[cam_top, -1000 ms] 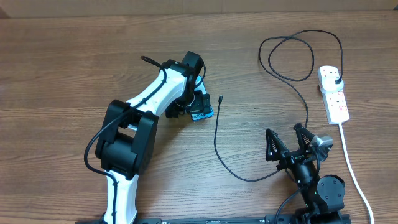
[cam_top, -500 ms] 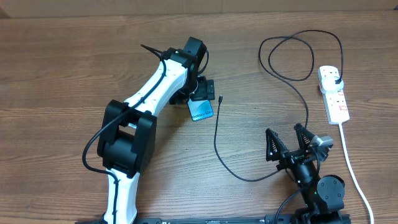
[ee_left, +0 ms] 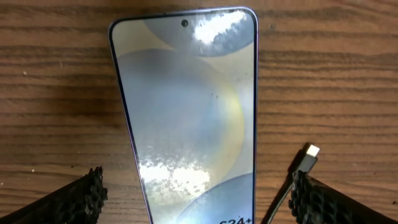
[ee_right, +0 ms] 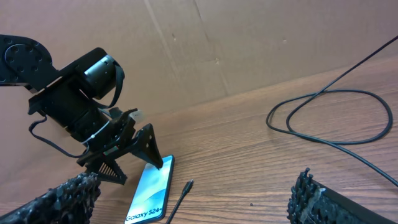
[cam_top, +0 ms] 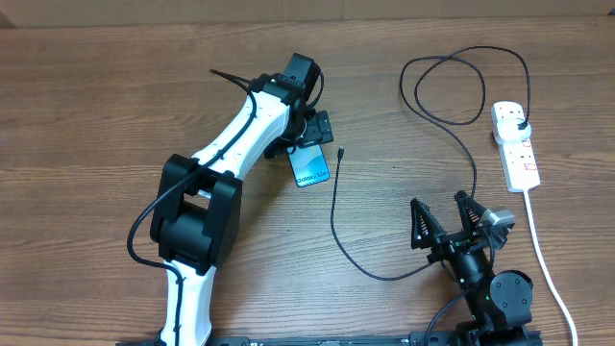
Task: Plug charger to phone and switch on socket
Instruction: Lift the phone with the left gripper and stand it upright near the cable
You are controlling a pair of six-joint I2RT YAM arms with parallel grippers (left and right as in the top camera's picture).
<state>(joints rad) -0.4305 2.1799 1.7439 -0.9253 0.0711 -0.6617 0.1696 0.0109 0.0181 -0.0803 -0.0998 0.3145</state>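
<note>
The left claw point(ee_left: 196, 179) is spread wide and grips nothing. In its wrist view its two fingers stand apart at either side of the phone point(cam_top: 310, 169), and neither touches it. The phone lies flat on the counter point(cam_top: 96, 115), screen up, about midway between the left and right edges and somewhat nearer the far edge, with its lettered end pointing to the near edge.

The right claw point(cam_top: 447, 216) is also wide open and empty. It stands close to the near edge, on the right half of the counter.

The charger point(cam_top: 333, 216) ends in a small connector tip point(ee_left: 309, 154). This tip rests on the wood just beside the phone's right long side, with a clear gap between them. From there the cable runs toward the near edge, bends right and passes under the right claw. It then climbs to a loose loop by the far edge.

Its white plug point(cam_top: 520, 123) sits in the far end of the socket point(cam_top: 519, 159). The socket lies close to the right edge, toward the far right corner, and its white lead point(cam_top: 540, 252) trails to the near edge. The switch position is too small to make out.
</note>
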